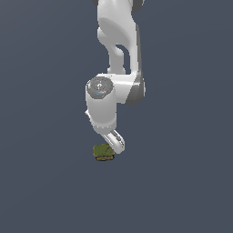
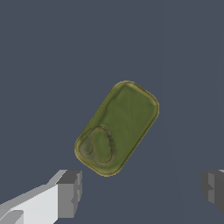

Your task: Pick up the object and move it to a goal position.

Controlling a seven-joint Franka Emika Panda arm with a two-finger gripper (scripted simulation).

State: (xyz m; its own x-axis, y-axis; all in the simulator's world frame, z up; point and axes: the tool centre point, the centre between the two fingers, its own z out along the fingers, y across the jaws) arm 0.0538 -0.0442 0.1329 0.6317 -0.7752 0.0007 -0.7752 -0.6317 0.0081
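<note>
The glossy white, rounded-link robot arm (image 1: pixel 109 95) is built of smooth tubular segments joined by dark grey bands at the joints. One joint ends in a flat grey circular cap (image 1: pixel 99 86) bearing small marks too fine to read. In the wrist view, the gripper (image 2: pixel 142 192) shows a white finger body and blocky, matte grey fingertip pads (image 2: pixel 69 192).

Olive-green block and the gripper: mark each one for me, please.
olive-green block (image 2: pixel 117 128), wrist view, middle of its flat top.
olive-green block (image 1: pixel 103 150), exterior view, visible top face.
gripper (image 2: pixel 141 192), wrist view, midway between the two grey fingertips, jaws apart.
</note>
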